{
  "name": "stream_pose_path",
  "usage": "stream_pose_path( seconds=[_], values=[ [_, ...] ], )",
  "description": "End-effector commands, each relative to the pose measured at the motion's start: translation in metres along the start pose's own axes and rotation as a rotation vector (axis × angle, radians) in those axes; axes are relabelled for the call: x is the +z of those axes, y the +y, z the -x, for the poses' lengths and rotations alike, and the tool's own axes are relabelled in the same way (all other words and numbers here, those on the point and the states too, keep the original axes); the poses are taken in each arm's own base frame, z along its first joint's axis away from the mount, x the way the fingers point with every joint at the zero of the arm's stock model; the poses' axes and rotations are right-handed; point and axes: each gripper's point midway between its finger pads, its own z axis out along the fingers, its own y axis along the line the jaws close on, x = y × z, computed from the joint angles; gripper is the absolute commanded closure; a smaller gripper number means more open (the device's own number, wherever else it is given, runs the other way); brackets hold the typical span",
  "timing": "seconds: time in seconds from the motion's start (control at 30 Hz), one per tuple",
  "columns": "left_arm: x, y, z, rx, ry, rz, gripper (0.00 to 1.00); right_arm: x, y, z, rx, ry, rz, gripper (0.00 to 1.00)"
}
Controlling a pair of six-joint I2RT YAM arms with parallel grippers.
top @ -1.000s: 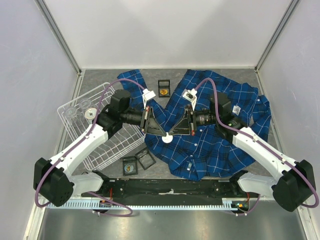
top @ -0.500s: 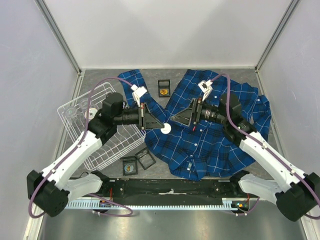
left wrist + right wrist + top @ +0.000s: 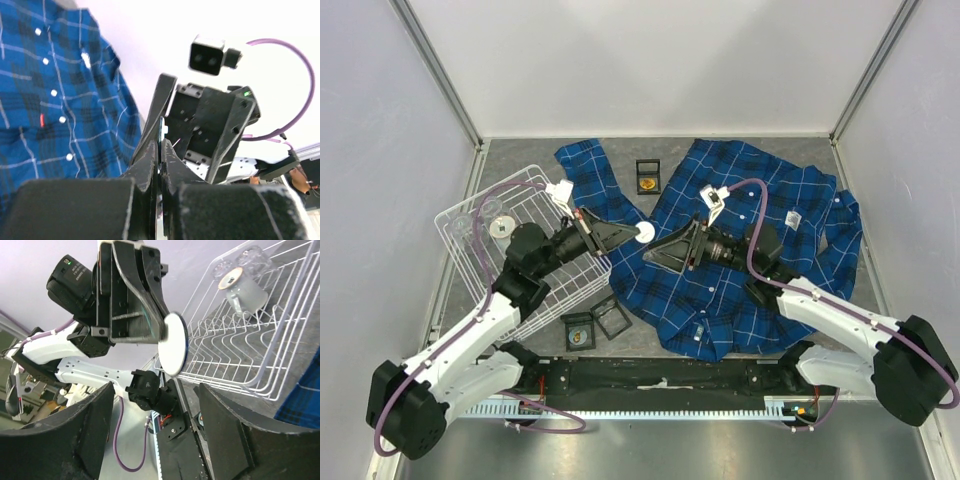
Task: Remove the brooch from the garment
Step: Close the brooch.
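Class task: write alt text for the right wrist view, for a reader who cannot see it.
The left gripper, shut, holds a round white brooch in front of a white wire basket. The right gripper, open, frames the foreground; a corner of the blue plaid garment shows at lower right.

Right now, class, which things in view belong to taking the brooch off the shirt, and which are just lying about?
Job in hand: white round brooch, pinched in the left fingers; blue plaid shirt; open right fingers.
Lying about: white wire basket; glass jar inside it; three small black cases.
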Motion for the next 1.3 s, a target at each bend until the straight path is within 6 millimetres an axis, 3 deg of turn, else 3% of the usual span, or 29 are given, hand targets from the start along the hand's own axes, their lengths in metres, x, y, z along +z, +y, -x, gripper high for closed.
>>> stream_pose_path(
  seconds=[0.0, 0.3, 1.27],
  values=[
    [-0.007, -0.045, 0.04, 0.049, -0.181, -0.137, 0.98, 0.01, 0.034, 0.026, -0.101, -0.106, 0.125, 0.27],
    [-0.012, -0.045, 0.035, 0.046, -0.188, -0.167, 0.98, 0.01, 0.04, 0.04, -0.082, -0.193, 0.158, 0.47],
    [-0.018, -0.038, 0.026, 0.081, -0.198, -0.197, 0.98, 0.032, 0.045, 0.041, 0.026, -0.231, 0.206, 0.71]
  ],
)
